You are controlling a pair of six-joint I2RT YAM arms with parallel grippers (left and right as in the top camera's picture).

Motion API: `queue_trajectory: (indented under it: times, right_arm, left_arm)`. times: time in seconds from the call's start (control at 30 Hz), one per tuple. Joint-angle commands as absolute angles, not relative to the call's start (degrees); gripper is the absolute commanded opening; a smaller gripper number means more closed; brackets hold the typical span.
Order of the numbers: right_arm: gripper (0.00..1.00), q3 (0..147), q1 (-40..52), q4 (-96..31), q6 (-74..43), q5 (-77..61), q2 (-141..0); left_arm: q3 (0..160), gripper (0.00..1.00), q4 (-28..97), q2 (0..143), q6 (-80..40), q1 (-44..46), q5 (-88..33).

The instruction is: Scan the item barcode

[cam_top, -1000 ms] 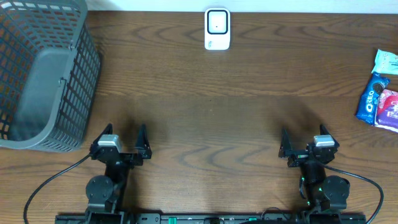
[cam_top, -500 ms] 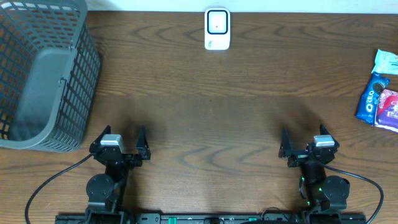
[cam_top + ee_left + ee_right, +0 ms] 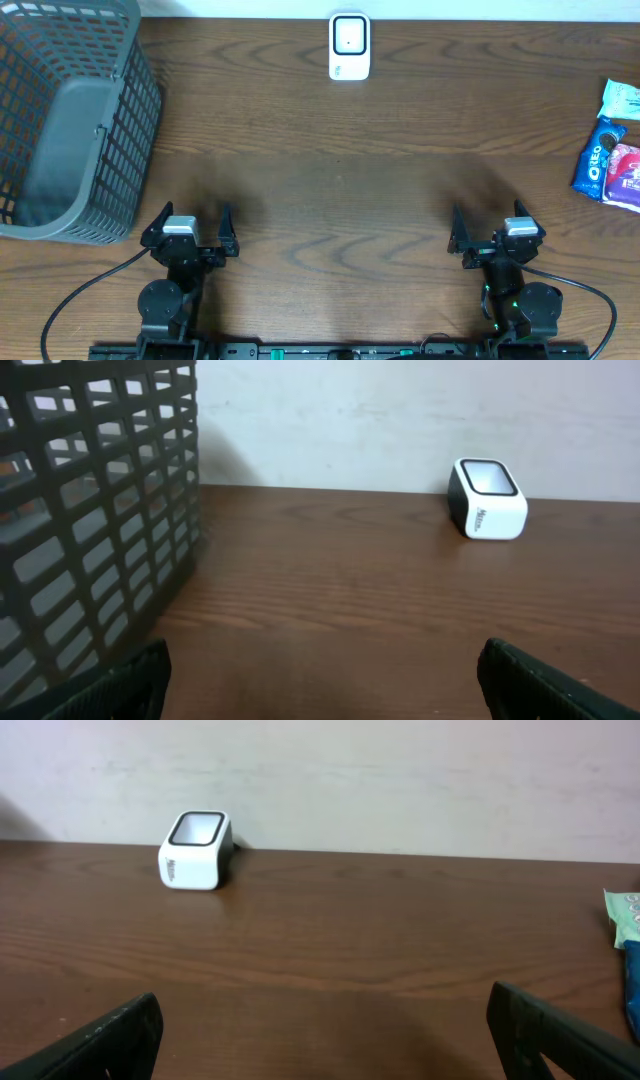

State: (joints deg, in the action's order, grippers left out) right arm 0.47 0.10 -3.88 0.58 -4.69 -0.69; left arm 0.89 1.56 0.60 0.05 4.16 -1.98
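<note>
While nothing is held, both arms sit at the bench's (image 3: 330, 180) near edge.
Left gripper (image 3: 194, 215), right gripper (image 3: 487, 215): fingers wide. Scanner (image 3: 349, 46) far edge, snack packets (image 3: 602, 160) right edge.

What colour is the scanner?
White scanner with a dark-rimmed top; left wrist view shows it best.

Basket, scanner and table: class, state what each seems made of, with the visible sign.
Basket: likely moulded grey plastic, matte, uniform lattice walls. Scanner: probably glossy white plastic, dark glassy window. Table: wood or wood-look laminate, brown grain; cannot tell which.
</note>
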Motion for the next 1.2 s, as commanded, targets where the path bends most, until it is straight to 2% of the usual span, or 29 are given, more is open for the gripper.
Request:
queue_trajectory:
  times: [0.0, 1.17]
  right_arm:
    - [0.99, 0.36, -0.30, -4.05, -0.16, -5.02, -0.32]
    - [0.99, 0.36, -0.30, -4.05, -0.16, -5.04, -0.32]
  left_arm:
    - [0.23, 0.98, 4.45, 0.08, 0.84, 3.86, 0.47]
    - [0.23, 0.98, 4.29, 0.10, 2.96, 3.88, 0.01]
